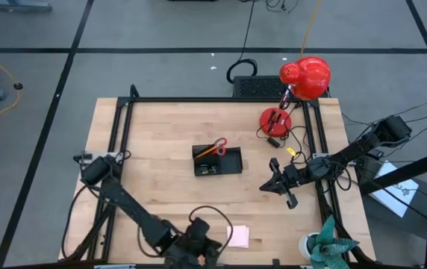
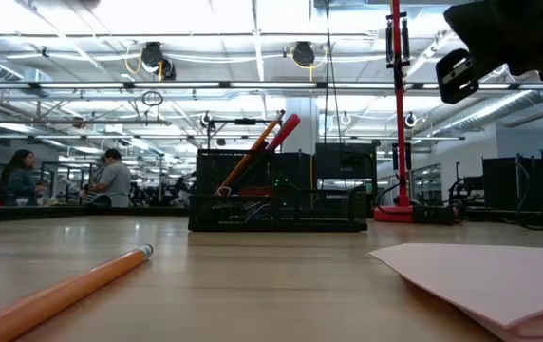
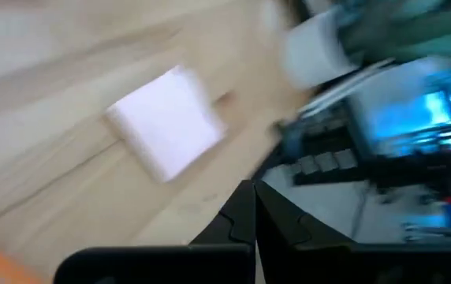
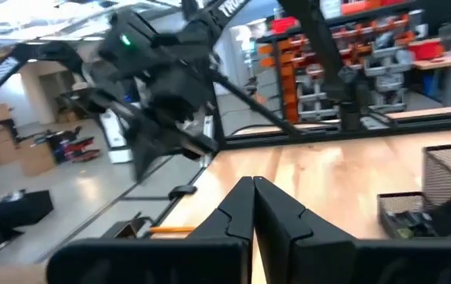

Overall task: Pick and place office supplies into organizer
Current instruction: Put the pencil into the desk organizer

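Counter point(image 1: 161, 134): pale wood, black-framed.
Organizer point(image 1: 217, 160): mid-counter, holding red-handled scissors point(image 1: 215, 146) and a pencil.
Sticky-note pad point(image 1: 238, 237): near front edge, beside left gripper.
Left gripper point(image 3: 254, 207): closed, empty.
Right gripper point(image 4: 254, 201): closed, empty, right of organizer.
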`<state>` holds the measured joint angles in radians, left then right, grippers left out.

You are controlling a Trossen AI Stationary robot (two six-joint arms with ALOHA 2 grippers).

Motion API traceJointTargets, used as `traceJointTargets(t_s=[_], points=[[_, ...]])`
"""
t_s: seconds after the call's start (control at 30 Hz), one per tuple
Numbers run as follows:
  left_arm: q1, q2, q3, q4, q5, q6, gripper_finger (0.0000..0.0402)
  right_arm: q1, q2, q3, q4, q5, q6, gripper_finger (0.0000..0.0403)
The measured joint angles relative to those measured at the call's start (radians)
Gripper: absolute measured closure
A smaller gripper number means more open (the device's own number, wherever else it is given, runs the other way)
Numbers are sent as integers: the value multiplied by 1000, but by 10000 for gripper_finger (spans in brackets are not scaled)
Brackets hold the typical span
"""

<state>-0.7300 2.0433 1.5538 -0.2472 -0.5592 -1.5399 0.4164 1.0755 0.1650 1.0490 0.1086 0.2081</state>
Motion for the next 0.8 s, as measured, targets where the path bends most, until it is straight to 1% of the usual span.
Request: traceJointTargets(t_s=[0.1,0.2,0.3,0.37,0.4,0.47,0.53,0.67,0.73,0.8], points=[[54,29,5,-57,106,-89,400,3,0,-1,-6,-35,-8,401],[119,64,79,-186,220,-147,400,3,0,-2,-8,-67,-10,402],[154,94,206,-412,321,-167,401,3,0,-2,-12,-87,-13,402],[169,99,313,-563,380,-183,401,3,0,-2,-26,-88,-20,401],[173,97,361,-641,399,-204,401,3,0,-2,-38,-88,-22,401],[175,91,423,-770,406,-271,401,2,0,-2,-57,-84,-22,402],[170,94,438,-816,415,-338,401,2,0,-2,-62,-84,-30,402],[153,118,424,-835,486,-403,401,2,0,-2,-60,-83,-48,401],[150,139,421,-841,512,-407,401,2,0,-2,-60,-82,-49,402],[154,163,419,-840,518,-386,401,2,0,-2,-60,-81,-48,402]])
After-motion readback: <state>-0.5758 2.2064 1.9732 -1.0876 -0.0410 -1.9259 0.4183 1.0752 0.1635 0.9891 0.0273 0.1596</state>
